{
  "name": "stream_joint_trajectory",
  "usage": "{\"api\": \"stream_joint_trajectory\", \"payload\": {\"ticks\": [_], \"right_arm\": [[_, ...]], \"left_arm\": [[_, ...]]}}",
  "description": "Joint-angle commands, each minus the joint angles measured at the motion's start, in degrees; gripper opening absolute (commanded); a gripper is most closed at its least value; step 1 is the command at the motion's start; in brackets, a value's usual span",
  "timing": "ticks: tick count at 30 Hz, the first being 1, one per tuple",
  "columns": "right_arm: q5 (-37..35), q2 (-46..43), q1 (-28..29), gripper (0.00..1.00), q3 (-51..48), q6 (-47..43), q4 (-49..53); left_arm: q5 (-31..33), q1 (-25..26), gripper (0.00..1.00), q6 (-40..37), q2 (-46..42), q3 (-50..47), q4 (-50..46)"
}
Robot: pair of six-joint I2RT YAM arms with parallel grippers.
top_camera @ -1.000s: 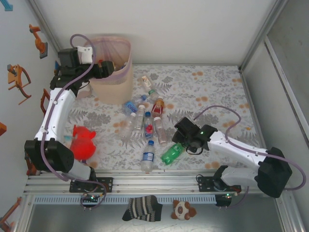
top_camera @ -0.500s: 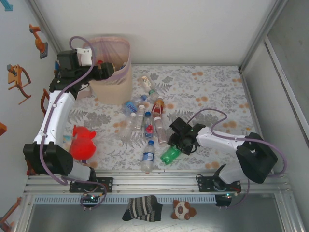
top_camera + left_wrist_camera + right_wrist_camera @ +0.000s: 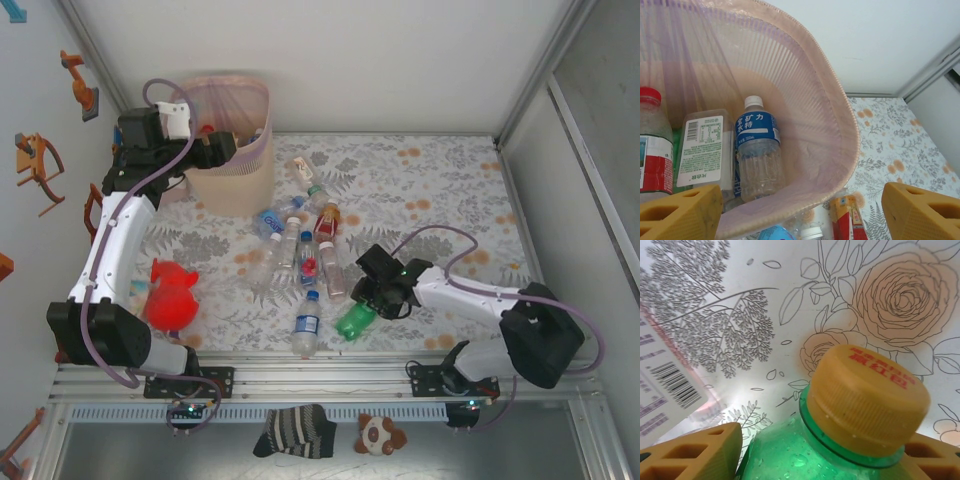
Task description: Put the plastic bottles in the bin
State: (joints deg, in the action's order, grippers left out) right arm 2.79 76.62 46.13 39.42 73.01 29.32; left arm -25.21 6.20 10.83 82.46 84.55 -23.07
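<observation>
At the near edge of the tabletop [image 3: 440, 190], the right gripper [image 3: 370, 300] has closed on the tapered shoulder of the green bottle [image 3: 350, 322], which could squeeze out.

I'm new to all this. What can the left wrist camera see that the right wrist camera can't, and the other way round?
Left wrist camera: it looks down into the bin, where a blue-labelled bottle, a red-capped bottle and a white-labelled container sit. Right wrist camera: a close-up of a green bottle with a yellow cap, gripped by the right claw. Both: orange fingers in the bottom corners, and the flowered table cover.
</observation>
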Motion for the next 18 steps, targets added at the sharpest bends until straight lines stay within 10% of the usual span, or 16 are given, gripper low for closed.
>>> {"api": "stream_joint_trajectory", "payload": {"ticks": [1,18], "right_arm": [[-3.74,-2.61,-0.34,0.57,0.25,-0.23,3.0],[-23.06,-14.16,-0.34,0.55,13.34,-21.78,8.54]], "left_arm": [[-0.58,0.54,0.83,2.21,-0.88,-1.4,-2.18],[-9.22,4.29,0.83,1.51,-2.74,-2.47,5.72]]}}
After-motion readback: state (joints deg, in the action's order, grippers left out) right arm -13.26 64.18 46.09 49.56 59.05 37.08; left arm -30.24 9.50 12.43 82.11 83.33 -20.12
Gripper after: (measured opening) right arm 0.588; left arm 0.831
